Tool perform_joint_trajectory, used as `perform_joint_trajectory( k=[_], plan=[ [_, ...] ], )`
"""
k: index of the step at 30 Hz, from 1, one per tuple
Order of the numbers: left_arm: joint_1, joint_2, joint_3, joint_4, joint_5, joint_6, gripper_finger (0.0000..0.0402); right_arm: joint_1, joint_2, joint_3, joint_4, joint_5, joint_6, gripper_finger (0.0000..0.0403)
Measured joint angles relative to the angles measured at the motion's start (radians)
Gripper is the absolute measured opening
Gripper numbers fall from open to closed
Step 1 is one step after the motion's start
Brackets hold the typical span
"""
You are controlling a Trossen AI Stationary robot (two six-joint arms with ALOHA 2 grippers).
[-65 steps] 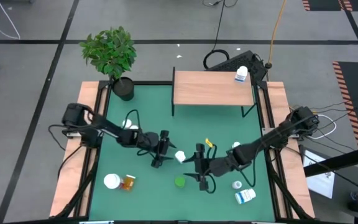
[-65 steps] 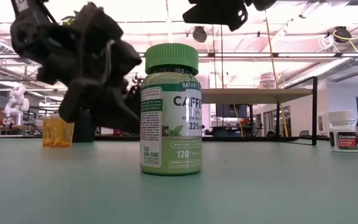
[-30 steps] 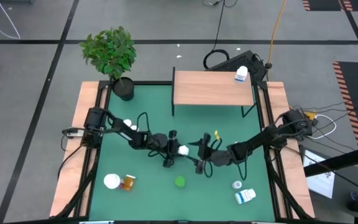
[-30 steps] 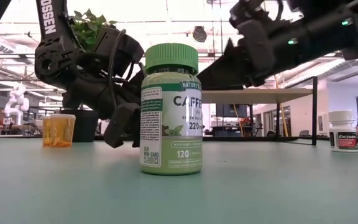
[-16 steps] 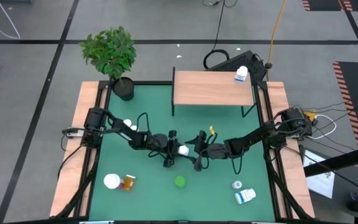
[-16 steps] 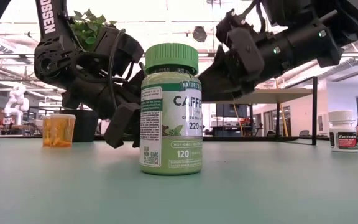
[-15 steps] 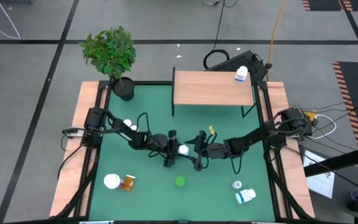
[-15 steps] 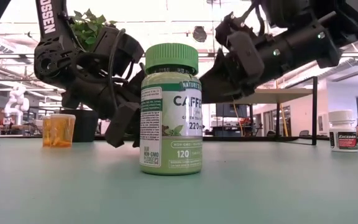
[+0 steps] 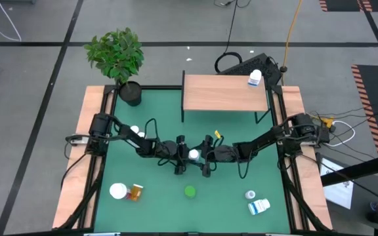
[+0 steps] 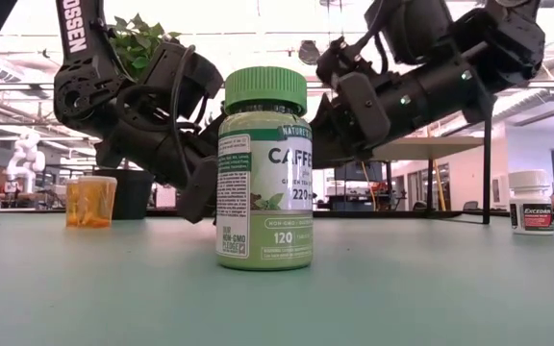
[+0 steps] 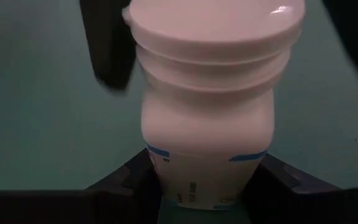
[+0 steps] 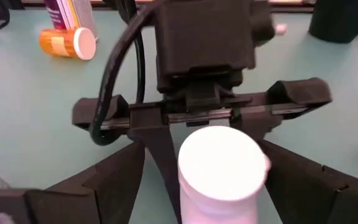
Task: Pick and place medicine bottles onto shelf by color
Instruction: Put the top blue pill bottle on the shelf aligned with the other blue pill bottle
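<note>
My left gripper (image 9: 184,159) is shut on a white bottle with a white cap (image 9: 192,155) at mid-table. The bottle's cap end points up. My right gripper (image 9: 203,157) is open. Its fingers (image 12: 114,177) stand on either side of the cap (image 12: 221,163), and I see no touch. A green bottle (image 9: 189,191) stands upright nearer the near edge. The light-wood shelf (image 9: 225,93) at the far side bears one white bottle (image 9: 254,78). The low view shows the green bottle (image 10: 264,173) in front of both grippers. My left gripper pinches the white bottle's lower body, at the blue-edged label (image 11: 204,180), between its two fingers. The fingers come level from the table's left and lie across the bottle. The bottle is clear of the table, cap end up.
An amber bottle (image 9: 135,192) and a white-capped bottle (image 9: 117,191) lie at the near left. A blue-labelled bottle (image 9: 259,206) and a small white one (image 9: 250,195) lie at the near right. Another white bottle (image 9: 135,130) sits at the left. A potted plant (image 9: 117,56) stands at the far left corner.
My right gripper has gone toward the far edge, up to the bottle in my left gripper. Its open fingers now stand around the cap. My left gripper and the bottle have moved too.
</note>
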Motion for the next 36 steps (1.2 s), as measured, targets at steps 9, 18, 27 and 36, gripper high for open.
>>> perform_joint_trajectory(
  k=[9,18,27,36],
  plan=[
    [0.0,0.0,0.002,-0.008,0.0,-0.04,0.0179,0.006,-0.006,0.0,-0.014,0.052,0.002,0.0223],
    [-0.004,-0.003,0.005,-0.059,-0.016,-0.132,0.0267,-0.025,-0.063,-0.001,-0.107,-0.061,0.006,0.0163],
    [-0.033,-0.076,0.004,-0.239,-0.032,-0.134,0.0355,-0.103,-0.473,-0.001,-0.565,-0.245,-0.116,0.0169],
    [0.028,-0.1,0.001,-0.24,-0.03,-0.022,0.036,-0.402,-0.933,-0.001,-1.01,-0.234,-0.264,0.0168]
  ],
)
